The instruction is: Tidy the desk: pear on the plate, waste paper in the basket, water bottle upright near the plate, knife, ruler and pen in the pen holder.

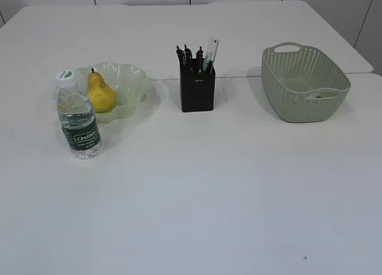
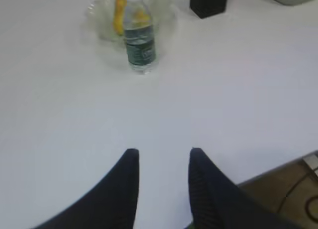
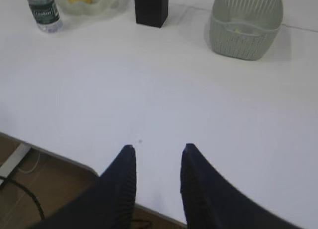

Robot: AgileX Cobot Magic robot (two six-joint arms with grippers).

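Exterior view, items left to right on the white desk (image 1: 197,191).

Item 1: water bottle (image 1: 78,116), clear plastic, white cap, dark green label; stood upright, just in front of the plate and touching or nearly touching its rim.

Item 2: plate (image 1: 132,84), pale green glass, ruffled rim; held the pear (image 1: 100,93), yellow with a dark stem, standing stem-up.

Item 3: pen holder (image 1: 197,90), square black cup, at the centre; held several dark pens (image 1: 188,55) and a clear ruler (image 1: 211,52) leaning right. A knife could not be told apart among them.

Item 4: basket (image 1: 304,84), sage green, perforated sides, at the right; a pale scrap, probably the waste paper (image 1: 325,95), lay inside near its right end, too small to read.

Left wrist view: left gripper (image 2: 163,162) hung above bare desk near the front edge, jaws partly apart with nothing between them. The bottle, plate and pear were well ahead of the jaws, slightly left of their line; the pen holder was ahead and to the right.

Right wrist view: right gripper (image 3: 156,157) hung over the desk's front edge, jaws partly apart, holding nothing. The pen holder lay far ahead, almost in line with the jaws; the basket ahead to the right; bottle and plate ahead to the left.
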